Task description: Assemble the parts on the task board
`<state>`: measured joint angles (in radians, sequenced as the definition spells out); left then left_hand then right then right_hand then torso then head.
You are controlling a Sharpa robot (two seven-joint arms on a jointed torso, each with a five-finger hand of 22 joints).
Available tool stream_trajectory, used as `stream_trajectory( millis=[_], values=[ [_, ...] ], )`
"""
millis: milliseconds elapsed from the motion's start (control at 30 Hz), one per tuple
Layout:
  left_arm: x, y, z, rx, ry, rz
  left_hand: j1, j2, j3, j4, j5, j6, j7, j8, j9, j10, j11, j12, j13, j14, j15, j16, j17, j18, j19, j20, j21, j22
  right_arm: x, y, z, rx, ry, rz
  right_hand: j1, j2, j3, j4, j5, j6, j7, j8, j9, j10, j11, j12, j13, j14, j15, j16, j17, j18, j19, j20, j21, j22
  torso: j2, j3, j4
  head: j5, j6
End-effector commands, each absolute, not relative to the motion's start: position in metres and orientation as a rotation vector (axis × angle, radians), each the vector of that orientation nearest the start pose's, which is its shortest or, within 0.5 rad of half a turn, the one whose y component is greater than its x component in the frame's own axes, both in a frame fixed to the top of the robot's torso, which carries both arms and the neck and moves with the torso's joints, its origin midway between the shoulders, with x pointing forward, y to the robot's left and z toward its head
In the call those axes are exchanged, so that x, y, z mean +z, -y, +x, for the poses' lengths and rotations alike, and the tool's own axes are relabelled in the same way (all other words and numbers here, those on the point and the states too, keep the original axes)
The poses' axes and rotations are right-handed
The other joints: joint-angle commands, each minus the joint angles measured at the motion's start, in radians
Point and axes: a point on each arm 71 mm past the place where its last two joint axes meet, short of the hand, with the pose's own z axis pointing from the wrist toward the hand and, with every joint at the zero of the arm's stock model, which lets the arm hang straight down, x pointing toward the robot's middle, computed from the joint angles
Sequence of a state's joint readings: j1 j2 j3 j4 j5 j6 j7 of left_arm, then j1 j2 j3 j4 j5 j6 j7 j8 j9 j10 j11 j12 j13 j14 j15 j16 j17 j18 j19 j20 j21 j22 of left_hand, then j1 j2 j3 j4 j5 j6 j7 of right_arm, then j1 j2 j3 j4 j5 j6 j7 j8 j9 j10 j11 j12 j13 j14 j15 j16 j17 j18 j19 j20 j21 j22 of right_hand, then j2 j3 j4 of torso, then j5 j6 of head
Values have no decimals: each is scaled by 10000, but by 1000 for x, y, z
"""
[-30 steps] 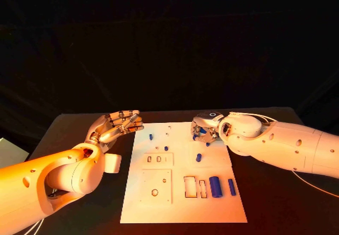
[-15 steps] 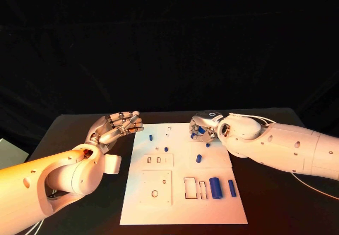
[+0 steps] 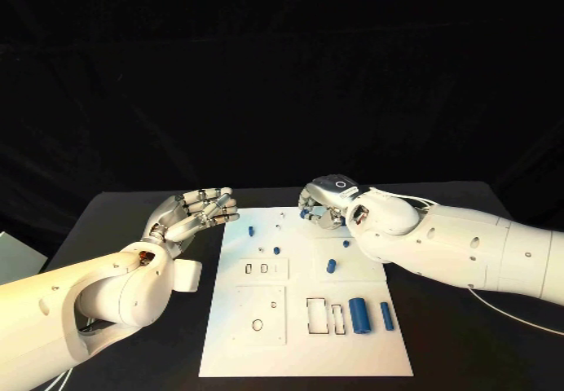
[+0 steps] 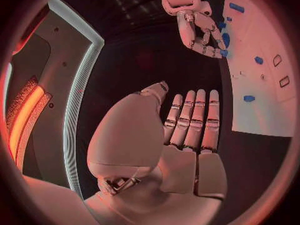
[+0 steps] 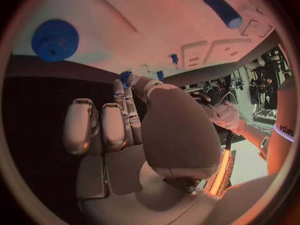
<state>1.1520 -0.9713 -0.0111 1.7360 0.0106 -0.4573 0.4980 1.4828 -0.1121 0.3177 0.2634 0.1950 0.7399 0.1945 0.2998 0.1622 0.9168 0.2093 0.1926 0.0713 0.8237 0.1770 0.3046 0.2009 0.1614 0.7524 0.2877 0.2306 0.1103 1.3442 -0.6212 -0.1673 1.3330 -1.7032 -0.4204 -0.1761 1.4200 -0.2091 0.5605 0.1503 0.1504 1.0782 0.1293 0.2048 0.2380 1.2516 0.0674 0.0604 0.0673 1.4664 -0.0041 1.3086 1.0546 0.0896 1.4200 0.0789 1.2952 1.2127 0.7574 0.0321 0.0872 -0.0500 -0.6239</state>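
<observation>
My left hand (image 3: 196,208) hovers off the task board (image 3: 300,346) at nine o'clock, fingers straight, holding nothing. My right hand (image 3: 326,204) at twelve o'clock pinches a small blue gear (image 5: 127,76). I count at least seven blue parts (image 3: 359,314) lying on the board.

Black table (image 3: 470,326), black backdrop (image 3: 282,81) behind it

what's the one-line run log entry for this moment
left hand: open, beside task board | right hand: pinching small blue part over board's far edge | blue cylinders: lying on board
</observation>
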Motion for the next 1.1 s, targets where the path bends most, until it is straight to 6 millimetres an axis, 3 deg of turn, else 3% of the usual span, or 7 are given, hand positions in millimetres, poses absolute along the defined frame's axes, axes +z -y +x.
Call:
stream_trajectory(
  millis=[33, 167, 467, 833, 1100],
  values=[
    [-165, -215, 446, -15828, -12923, -11156, -5, -97, 56, -4, -44, -75, 662, 64, 9, -79, 4, -57, -14, -70, -2, 34, 13, 153, 9, 5, -3, -15, -150, 133, 527, 4444, -13564, -4255, 56, -33, 76, -5, 28, -4, 93, 61, 19, 33, 55, 22, 8, 248, -16, 47, 27, -176, 62, 37, 85, 35, 7, 8, -5, 8, -4],
    [-164, -213, 446, -15898, -12940, -11141, -2, -98, 65, -8, -45, -77, 661, 70, 10, -77, 3, -57, -15, -72, -3, 39, 16, 153, 9, 5, -4, -16, -150, 120, 528, 4454, -13349, -4445, 48, -39, 85, -8, 26, -3, 96, 66, 27, 37, 57, 24, 8, 249, -16, 58, 39, -181, 70, 39, 107, 64, 19, 17, 0, 11, 4],
    [-163, -211, 446, -15971, -12956, -11125, 2, -98, 74, -13, -46, -79, 660, 76, 11, -76, 2, -57, -15, -72, -3, 44, 20, 154, 10, 5, -3, -17, -153, 104, 534, 4358, -13336, -4723, 37, -54, 102, -20, 25, -6, 100, 72, 42, 43, 58, 25, 9, 252, -16, 81, 65, -189, 83, 44, 143, 111, 43, -2, 53, 29, -16],
    [-162, -210, 446, -16016, -12952, -11097, 2, -98, 74, -13, -46, -79, 660, 76, 11, -76, 2, -57, -15, -72, -3, 44, 20, 154, 10, 5, -3, -17, -163, 101, 541, 4087, -13863, -4695, -24, -95, 133, -24, 19, -26, 112, 78, 75, 39, 70, 22, 8, 248, -7, 104, 63, -187, 70, 53, 152, 123, 48, 4, 11, 122, -102],
    [-160, -210, 446, -16030, -12932, -11075, 2, -98, 74, -13, -46, -79, 660, 76, 11, -76, 2, -57, -15, -72, -3, 44, 20, 154, 10, 5, -3, -17, -167, 100, 544, 4012, -14067, -4736, -51, -112, 142, -23, 17, -33, 112, 81, 88, 38, 71, 21, 8, 246, -4, 112, 63, -185, 63, 57, 151, 123, 80, 7, 38, 154, -126]
  ],
)
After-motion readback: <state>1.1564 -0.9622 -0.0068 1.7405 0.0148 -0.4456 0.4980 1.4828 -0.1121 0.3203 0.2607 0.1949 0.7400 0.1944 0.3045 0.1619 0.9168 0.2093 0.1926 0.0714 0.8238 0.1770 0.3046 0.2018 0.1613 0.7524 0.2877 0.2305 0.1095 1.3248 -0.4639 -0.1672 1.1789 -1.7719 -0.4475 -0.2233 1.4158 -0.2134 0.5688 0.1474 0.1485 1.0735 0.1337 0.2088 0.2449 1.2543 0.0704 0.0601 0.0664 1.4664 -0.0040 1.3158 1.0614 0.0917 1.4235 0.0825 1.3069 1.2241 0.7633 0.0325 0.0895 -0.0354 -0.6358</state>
